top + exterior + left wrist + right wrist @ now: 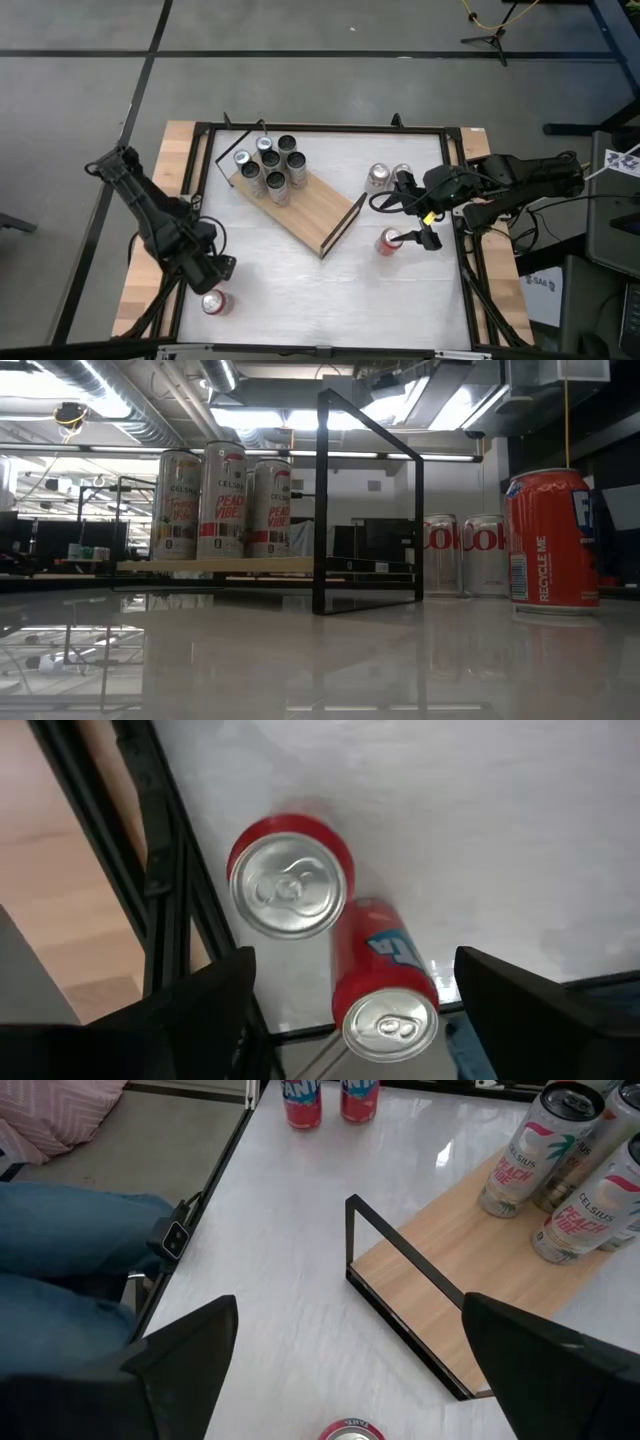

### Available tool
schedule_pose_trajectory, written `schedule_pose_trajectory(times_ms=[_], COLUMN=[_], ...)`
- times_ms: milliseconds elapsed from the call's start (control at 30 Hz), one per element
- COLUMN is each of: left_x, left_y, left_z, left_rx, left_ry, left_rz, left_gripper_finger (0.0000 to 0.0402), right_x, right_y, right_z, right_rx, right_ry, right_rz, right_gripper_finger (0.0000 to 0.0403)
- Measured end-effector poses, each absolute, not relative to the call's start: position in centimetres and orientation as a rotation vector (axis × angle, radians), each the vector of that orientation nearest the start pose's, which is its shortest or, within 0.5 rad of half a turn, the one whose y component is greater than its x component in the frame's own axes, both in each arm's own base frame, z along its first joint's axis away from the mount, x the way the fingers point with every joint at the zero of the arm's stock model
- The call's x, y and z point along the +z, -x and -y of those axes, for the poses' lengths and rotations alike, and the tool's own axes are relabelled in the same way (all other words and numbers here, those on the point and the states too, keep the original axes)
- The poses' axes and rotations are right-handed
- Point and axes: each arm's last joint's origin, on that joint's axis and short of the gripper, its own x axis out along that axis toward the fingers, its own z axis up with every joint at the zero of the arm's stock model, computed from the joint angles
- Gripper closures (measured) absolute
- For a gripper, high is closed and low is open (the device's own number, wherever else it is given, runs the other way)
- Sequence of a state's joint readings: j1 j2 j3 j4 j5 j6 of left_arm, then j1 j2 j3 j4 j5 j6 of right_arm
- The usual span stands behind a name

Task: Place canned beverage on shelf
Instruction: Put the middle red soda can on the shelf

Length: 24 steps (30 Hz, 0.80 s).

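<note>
red can (216, 302) stood near the front left corner of the table (300, 270), with a second red can right beside it in the left wrist view. left gripper (212, 268) hung just above it, fingers spread, holding nothing. another red can (389, 241) stood near the right edge, under the right gripper (425, 238), fingers spread wide too. shelf (300, 205) sat slanted by the back edge, with tall silver cans (270, 165) on one end.

Cans (270, 166) crowd one shelf (315, 212) end; the other is bare.
</note>
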<state>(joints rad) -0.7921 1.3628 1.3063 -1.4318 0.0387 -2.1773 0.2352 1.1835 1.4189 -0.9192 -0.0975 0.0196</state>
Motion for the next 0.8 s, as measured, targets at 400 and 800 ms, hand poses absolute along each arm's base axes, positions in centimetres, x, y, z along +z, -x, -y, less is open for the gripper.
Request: schedule_pose_trajectory(times_ms=[400,800], left_x=[27.7,24.9], left_y=[-13.9,-13.8], left_z=[16.6,16.3], left_rx=[1.155,1.178], left_ry=[1.146,1.113], left_rz=[-1.3,-1.268], left_gripper_finger=[0.0068,0.0068], right_x=[40.2,40.2], right_y=[-21.3,-21.3], right_z=[-5.4,-5.4], right_rx=[0.314,0.314], right_ry=[0.031,0.031], right_rz=[-0.688,-0.688], right_gripper_finger=[0.0024,0.0024])
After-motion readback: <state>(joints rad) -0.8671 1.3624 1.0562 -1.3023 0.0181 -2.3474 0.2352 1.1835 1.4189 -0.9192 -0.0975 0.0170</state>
